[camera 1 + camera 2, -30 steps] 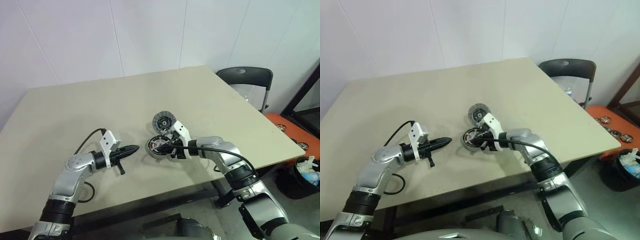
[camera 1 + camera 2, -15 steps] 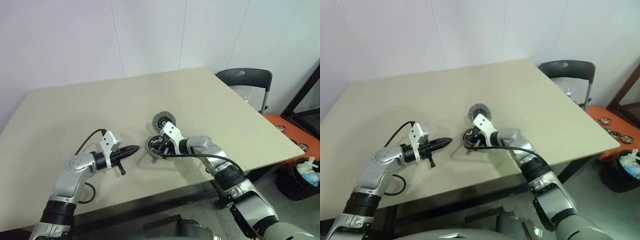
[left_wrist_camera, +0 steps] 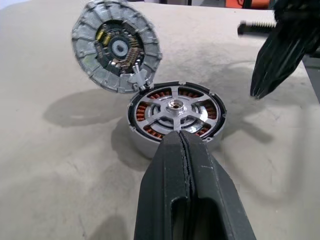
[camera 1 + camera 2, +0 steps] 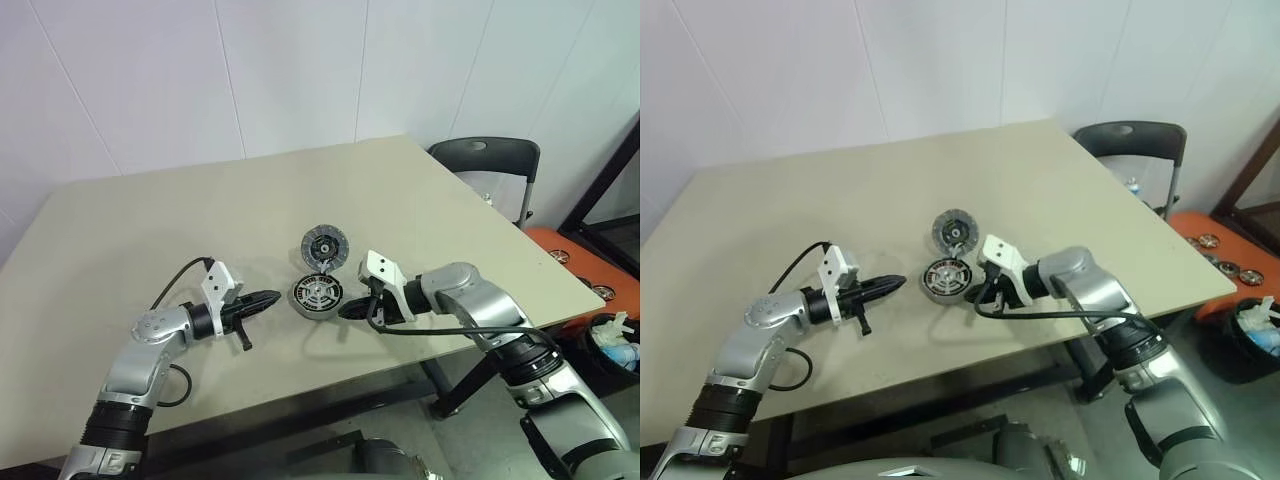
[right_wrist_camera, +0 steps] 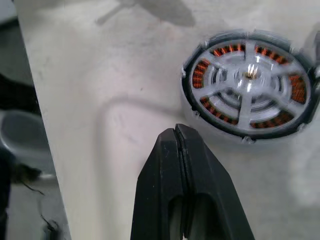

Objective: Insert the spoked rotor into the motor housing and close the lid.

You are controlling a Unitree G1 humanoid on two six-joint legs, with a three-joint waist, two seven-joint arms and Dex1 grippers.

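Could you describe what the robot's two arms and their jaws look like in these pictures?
Both arms are silver-grey metal segments joined by black rings. Each wrist carries a white angular bracket with small dark holes, and a black cable loops from it back along the arm. The left gripper and right gripper are matte black: two tapered, pointed fingers forming a beak-like wedge.

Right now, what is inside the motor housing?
The spoked rotor sits in the motor housing. Copper windings show between its spokes. Anything below the rotor is covered. The lid stands open beside the housing.
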